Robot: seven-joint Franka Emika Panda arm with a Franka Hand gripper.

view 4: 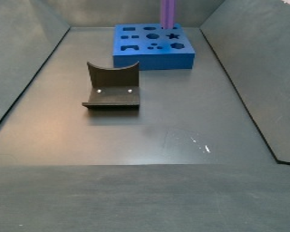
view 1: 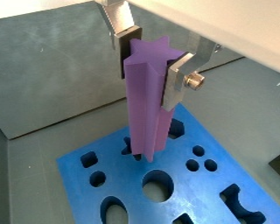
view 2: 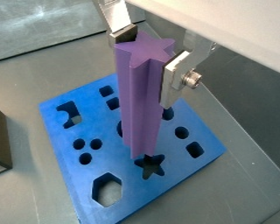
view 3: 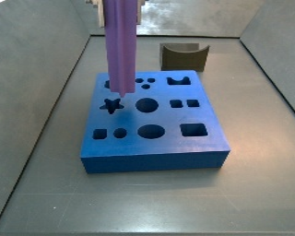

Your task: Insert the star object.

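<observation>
Star object poised at its socket

The gripper (view 2: 146, 59), above the blue block (view 3: 157, 147), clamps the upright star object (view 2: 140, 101) near its top, keeping it vertical over the star-shaped hole (view 2: 149, 164); its tip is still above the block, not in the hole.

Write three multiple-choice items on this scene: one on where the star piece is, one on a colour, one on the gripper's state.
1. Where is the star object?
A. Lying on the floor
B. Upright over the blue block, lower end at the star-shaped hole
C. On the dark brown curved block

2. What colour is it?
A. Purple
B. Green
C. Orange

3. What is the gripper doing?
A. Open, empty
B. Shut on the curved block
C. Shut on the star object

Answers: B, both wrist views show it standing at the hole; A, purple in every view; C, fingers press its sides.
</observation>
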